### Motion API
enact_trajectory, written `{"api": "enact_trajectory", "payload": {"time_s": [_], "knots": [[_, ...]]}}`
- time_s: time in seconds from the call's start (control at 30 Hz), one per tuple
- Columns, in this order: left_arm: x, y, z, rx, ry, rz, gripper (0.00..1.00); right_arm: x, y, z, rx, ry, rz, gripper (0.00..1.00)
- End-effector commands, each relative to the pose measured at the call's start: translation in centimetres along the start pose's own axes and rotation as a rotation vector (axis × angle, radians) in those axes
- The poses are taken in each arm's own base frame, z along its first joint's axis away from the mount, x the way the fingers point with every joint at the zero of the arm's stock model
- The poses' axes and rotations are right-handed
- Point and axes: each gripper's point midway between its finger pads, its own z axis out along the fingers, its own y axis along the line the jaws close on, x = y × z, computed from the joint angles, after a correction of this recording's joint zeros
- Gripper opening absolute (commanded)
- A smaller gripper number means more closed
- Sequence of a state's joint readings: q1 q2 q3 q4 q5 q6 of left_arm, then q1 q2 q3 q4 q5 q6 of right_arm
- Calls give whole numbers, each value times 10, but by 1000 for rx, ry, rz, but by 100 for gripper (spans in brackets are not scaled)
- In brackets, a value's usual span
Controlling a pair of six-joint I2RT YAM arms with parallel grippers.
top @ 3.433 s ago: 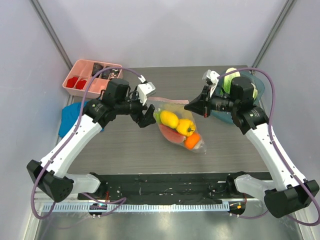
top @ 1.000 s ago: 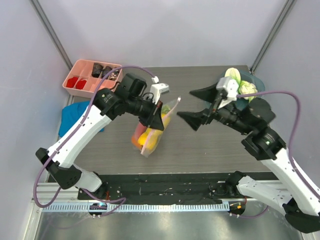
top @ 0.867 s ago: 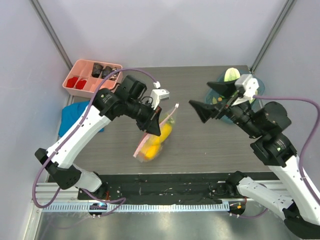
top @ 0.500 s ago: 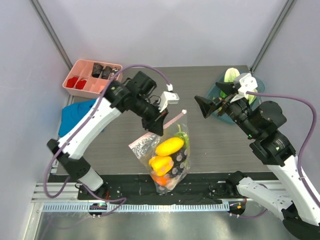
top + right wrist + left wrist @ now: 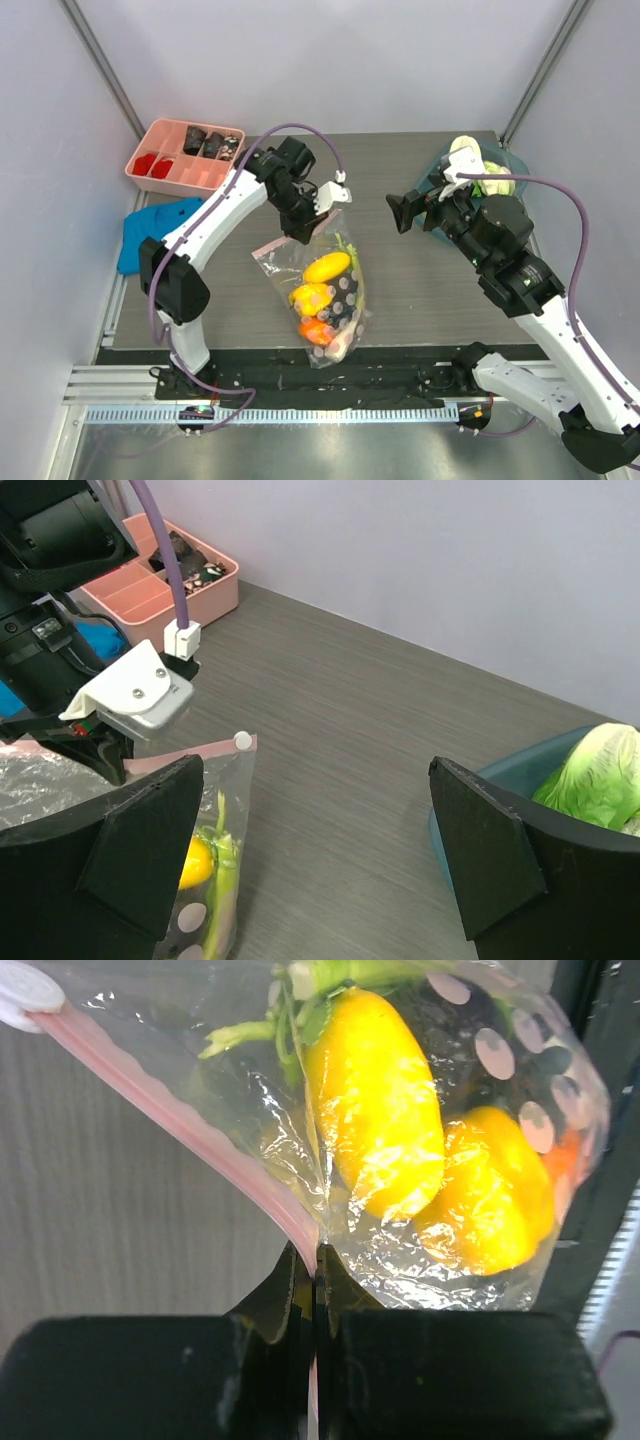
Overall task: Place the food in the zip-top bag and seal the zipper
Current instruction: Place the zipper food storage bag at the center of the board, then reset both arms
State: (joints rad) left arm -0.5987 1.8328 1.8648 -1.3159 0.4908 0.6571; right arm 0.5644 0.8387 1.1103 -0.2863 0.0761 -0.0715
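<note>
Since the left hand (image 5: 310, 1272) — clenched on the zipper (image 5: 190, 1125) — hoisted the zip-top bag (image 5: 345, 305), food (image 5: 326, 268) has sunk low; right hand (image 5: 315, 850) gapes empty.

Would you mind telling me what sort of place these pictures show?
Probably a robotics lab cell: plain grey walls box in a table, and toy food fills a clear bag near a pink tray.

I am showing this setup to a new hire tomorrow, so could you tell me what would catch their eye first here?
The clear zip-top bag, stuffed with bright yellow fruits, hangs mid-table from the left gripper, pinched shut on its pink zipper. To the right, the right gripper hovers wide open, and a pale green cabbage sits in a teal bowl at the far right corner.
</note>
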Motion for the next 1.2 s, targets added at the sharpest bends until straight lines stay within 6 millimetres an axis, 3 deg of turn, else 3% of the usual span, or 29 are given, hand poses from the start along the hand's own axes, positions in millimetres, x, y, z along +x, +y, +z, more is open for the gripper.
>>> {"api": "enact_trajectory", "payload": {"time_s": [0.0, 0.2, 0.33, 0.47, 0.5, 0.57, 0.63, 0.67, 0.73, 0.8, 0.93, 1.07, 1.17], "knots": [[-19, 53, 2, -136, -66, 244, 0, 6, -9, 4, 47, -1, 32, 100], [-24, 96, 7, -197, -122, 329, 0, 30, -14, 6, 67, 49, 68, 99], [-29, 112, 16, -227, -131, 366, 1, 44, -14, 9, 72, 77, 110, 100], [-40, 133, 9, -310, -159, 299, 13, 55, -17, 12, 84, 102, 160, 100], [-39, 138, 2, -317, -191, 219, 31, 58, -21, 14, 98, 111, 168, 100], [-53, 136, -19, -328, -264, 149, 56, 72, -23, 16, 102, 148, 185, 100], [-55, 131, -37, -319, -320, 34, 63, 78, -26, 18, 79, 170, 220, 99], [-59, 125, -53, -336, -349, 2, 71, 83, -27, 20, 69, 191, 235, 100], [-56, 123, -70, -354, -396, -131, 97, 83, -38, 22, 85, 196, 278, 100], [-55, 118, -100, -394, -456, -198, 100, 83, -36, 30, 34, 218, 307, 100], [-43, 110, -139, -441, -522, -414, 100, 79, -49, 42, -6, 248, 334, 100], [-15, 96, -152, -411, -507, -603, 100, 89, -75, 49, 13, 320, 406, 100], [20, 100, -157, -440, -504, -725, 100, 102, -80, 47, -10, 363, 448, 100]]}}
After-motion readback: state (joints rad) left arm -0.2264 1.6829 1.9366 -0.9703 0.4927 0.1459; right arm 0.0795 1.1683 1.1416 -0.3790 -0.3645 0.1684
